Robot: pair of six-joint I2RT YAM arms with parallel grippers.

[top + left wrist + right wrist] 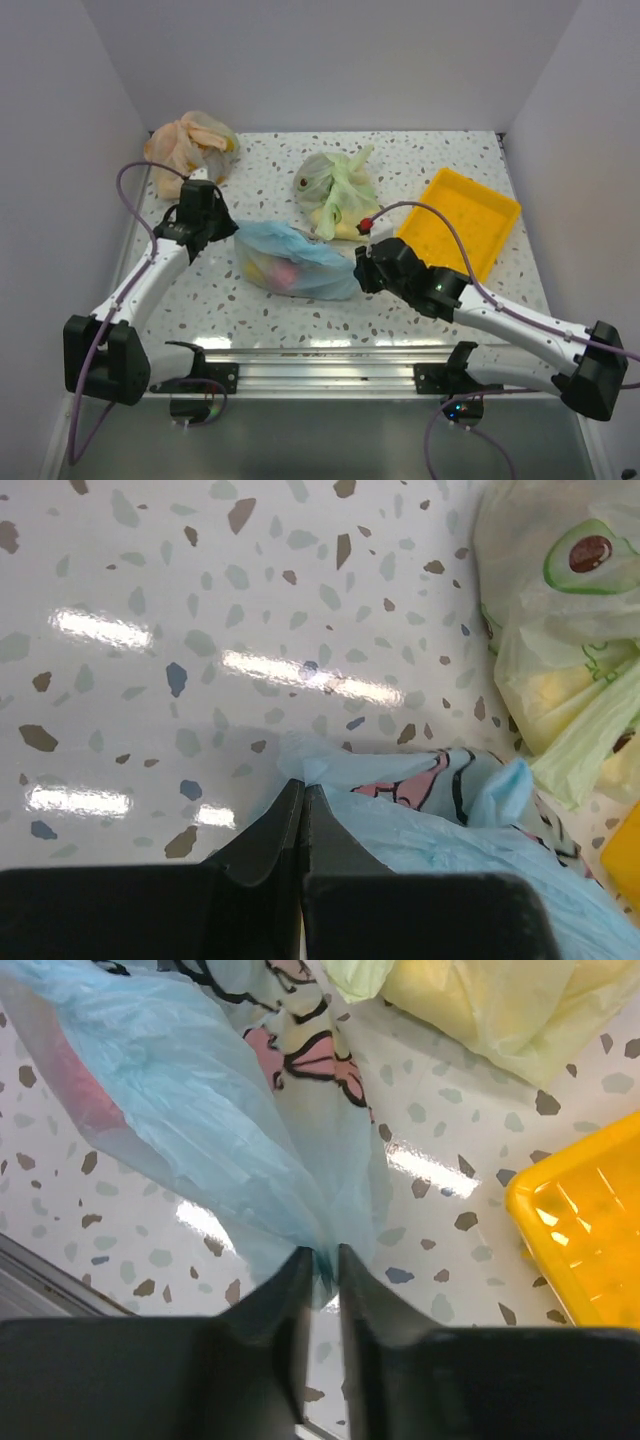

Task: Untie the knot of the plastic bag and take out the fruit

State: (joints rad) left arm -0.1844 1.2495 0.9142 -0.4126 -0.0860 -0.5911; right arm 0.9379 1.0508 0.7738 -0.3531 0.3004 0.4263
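On the speckled table (440,160) the plastic bag (300,262) lies crumpled, translucent blue

The table (430,160) is white with grey and brown speckles, glossy enough to mirror the lights. Four things lie on it. A blue plastic bag (300,262) sprawls on its side near the middle front. Just behind it sits a pale green bag (335,195), knotted on top. An orange bag (190,143) rests in the far left corner, well apart. A yellow tray (470,205) lies at the right, near the green bag.
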